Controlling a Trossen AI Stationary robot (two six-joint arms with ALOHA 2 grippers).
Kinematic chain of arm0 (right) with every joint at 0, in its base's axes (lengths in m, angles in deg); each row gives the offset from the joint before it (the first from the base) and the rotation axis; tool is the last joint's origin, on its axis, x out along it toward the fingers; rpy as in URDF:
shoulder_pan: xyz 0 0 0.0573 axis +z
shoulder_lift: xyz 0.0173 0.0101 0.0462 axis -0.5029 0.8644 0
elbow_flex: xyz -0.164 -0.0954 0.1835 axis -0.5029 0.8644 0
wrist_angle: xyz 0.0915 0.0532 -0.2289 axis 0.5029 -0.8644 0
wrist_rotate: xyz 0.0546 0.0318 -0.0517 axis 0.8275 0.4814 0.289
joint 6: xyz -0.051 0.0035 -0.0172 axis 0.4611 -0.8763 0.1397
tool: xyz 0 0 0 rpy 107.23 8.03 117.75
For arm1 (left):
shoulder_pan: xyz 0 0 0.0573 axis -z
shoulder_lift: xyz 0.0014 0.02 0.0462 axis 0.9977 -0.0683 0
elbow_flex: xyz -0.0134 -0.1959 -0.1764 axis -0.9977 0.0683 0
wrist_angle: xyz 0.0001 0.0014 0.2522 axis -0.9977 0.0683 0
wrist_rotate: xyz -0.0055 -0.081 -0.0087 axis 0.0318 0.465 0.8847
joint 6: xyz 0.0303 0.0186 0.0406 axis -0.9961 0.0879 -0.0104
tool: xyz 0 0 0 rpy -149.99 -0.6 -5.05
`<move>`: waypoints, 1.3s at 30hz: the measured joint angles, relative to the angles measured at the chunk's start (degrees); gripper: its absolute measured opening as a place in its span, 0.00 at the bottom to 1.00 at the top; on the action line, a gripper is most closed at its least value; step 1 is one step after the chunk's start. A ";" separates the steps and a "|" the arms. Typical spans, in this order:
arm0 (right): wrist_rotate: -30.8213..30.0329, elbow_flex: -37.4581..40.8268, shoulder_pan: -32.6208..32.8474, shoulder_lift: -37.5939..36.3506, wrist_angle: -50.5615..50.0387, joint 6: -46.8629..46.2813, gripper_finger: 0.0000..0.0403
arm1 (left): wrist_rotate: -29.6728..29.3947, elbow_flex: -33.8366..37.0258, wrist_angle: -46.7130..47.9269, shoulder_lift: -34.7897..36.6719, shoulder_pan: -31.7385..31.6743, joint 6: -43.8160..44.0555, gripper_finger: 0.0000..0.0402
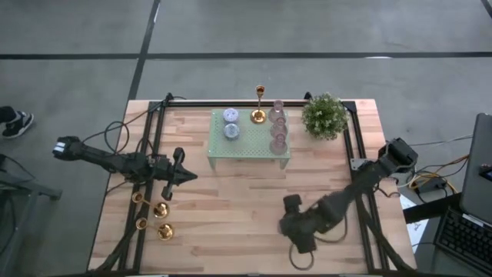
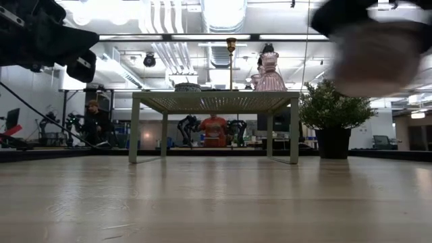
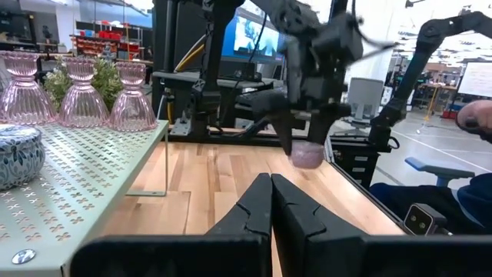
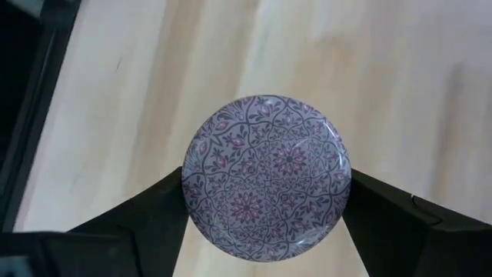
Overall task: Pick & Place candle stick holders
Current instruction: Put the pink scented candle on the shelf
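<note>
the left arm reaches in from the left edge of the pale wooden plank table (image 1: 231,208), and the left claw (image 1: 181,174) sits over the boards just left of the raised stand. seen from the left wrist, its two dark fingers (image 3: 257,208) are pressed together with nothing between them. just below that claw, near the table's left front corner, two small shiny gold metal candle stick holders (image 1: 152,217) with round flared bases are grouped close together, standing upright on the wood.

in the middle stands a low pale green perforated metal stand (image 1: 247,146) on thin legs. on its left part sit two squat round patterned blue-and-white candles (image 1: 231,123), one behind the other. at its back edge one tall gold candle stick holder (image 1: 259,105) stands upright. along its right edge three pink ribbed glass holders (image 1: 277,127) stand in a row, close to one another.

just right of the stand, at the table's back right, is a small bushy green plant in a dark pot (image 1: 324,115).

the right arm comes in from the right edge and bends toward the front, so that the right claw (image 1: 298,228) hangs over the boards right of centre. its jaws are narrowed around a squat round lilac candle with a floral-patterned top (image 4: 266,176), gripping it on two opposite sides above the wood.
</note>
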 joint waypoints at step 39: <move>10.50 -24.91 -35.61 1.06 -0.66 16.70 0.73 | 0.00 0.00 0.00 0.00 0.00 -0.02 0.01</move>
